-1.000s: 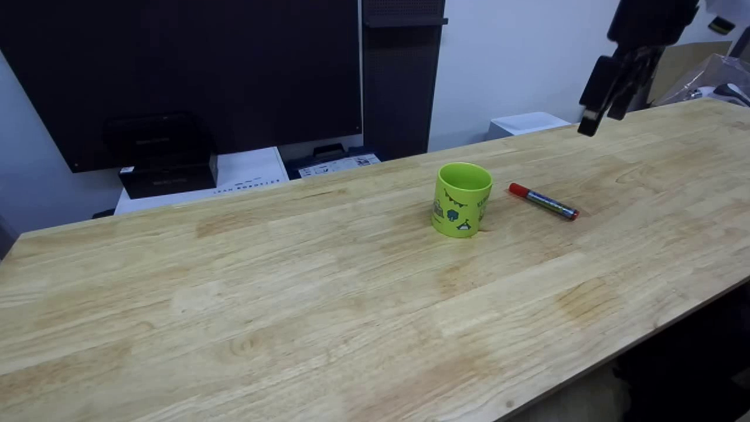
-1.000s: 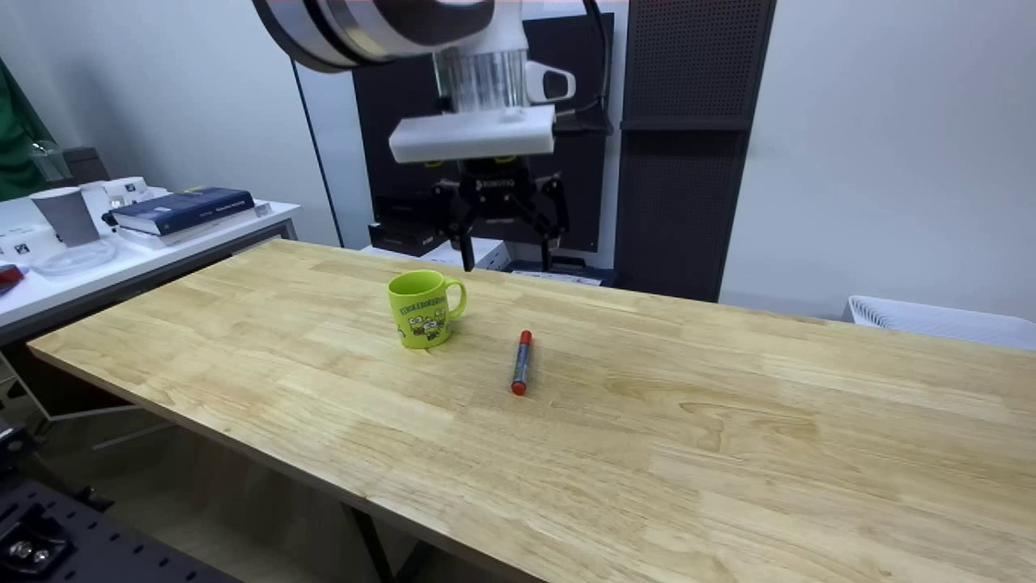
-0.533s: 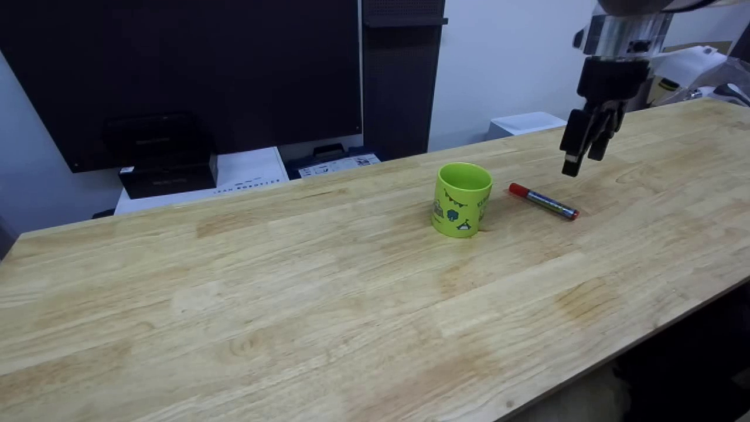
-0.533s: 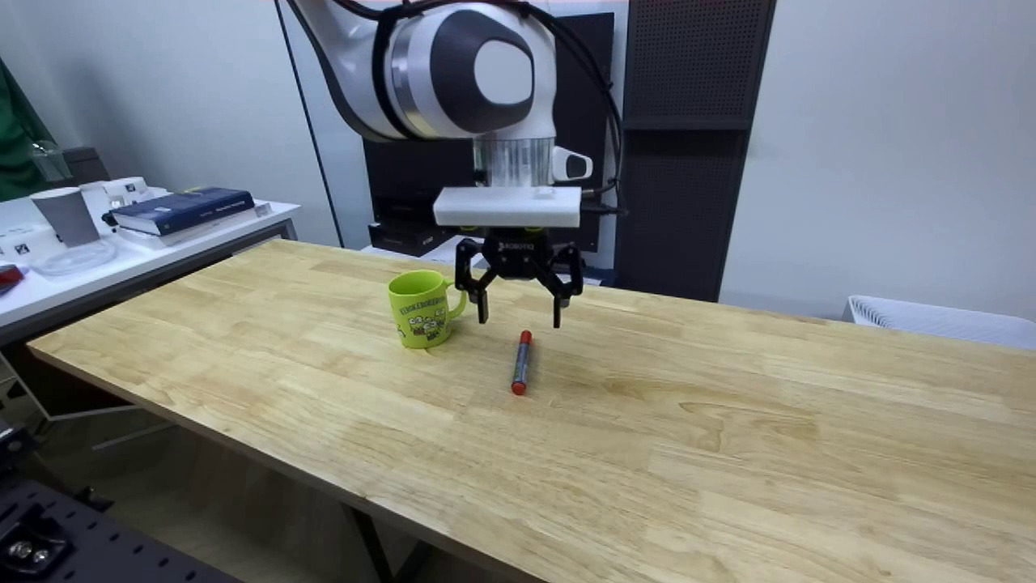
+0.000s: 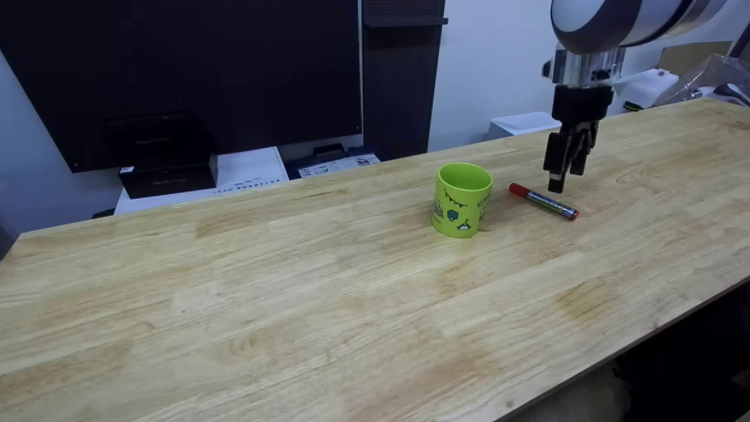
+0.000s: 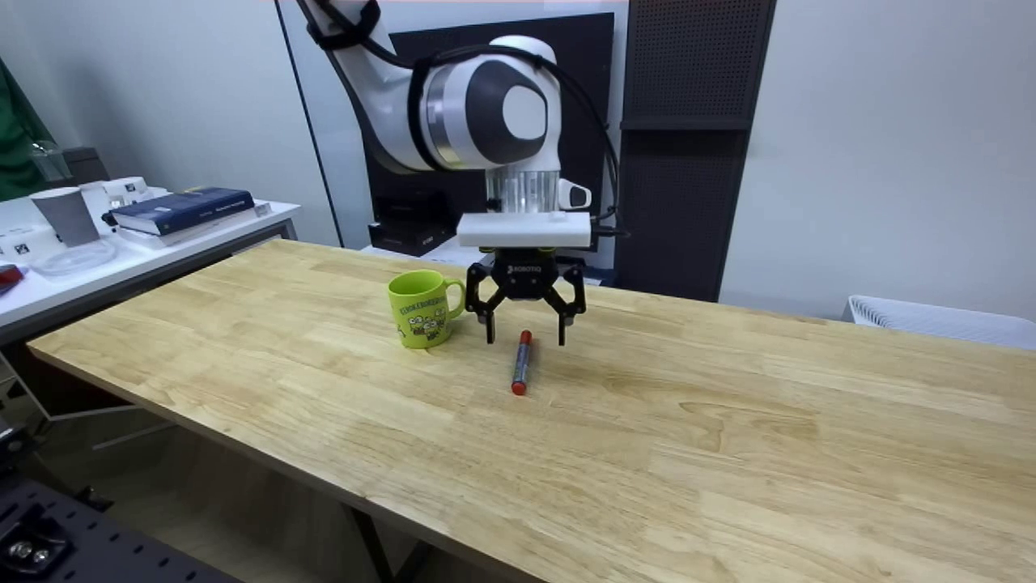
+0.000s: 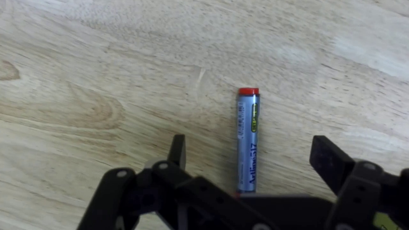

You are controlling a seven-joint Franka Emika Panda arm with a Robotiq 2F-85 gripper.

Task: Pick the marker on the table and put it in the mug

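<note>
Your end effector (image 6: 526, 342) hangs above the surface (image 5: 234, 328), pointing down, its two fingers (image 7: 329, 159) spread wide. The marker (image 7: 248, 134) lies flat on the pale wood grain below that gap — in the wrist view you see it running lengthwise between the fingertips, touching neither. Its silvery barrel reads "Artline 517", and the small red plug points away from the end effector in that view, while the body of the end effector covers most of the red cap. In both exterior views you can see the whole marker, cap included.

Just over the end effector you have a white bar (image 6: 524, 230), and above that the white and dark arm (image 6: 494, 113).

To the left of the end effector in both exterior views, near but apart, the lime-green mug (image 5: 463, 205) stands upright. Its side carries small dark prints, and in an exterior view its handle (image 6: 458, 300) is turned toward the end effector.

Farther out on that same side, well past the mug, a white side table (image 6: 279, 212) holds a blue book (image 6: 182, 212) and a grey cup (image 6: 66, 217) — both well apart from your end effector.
</note>
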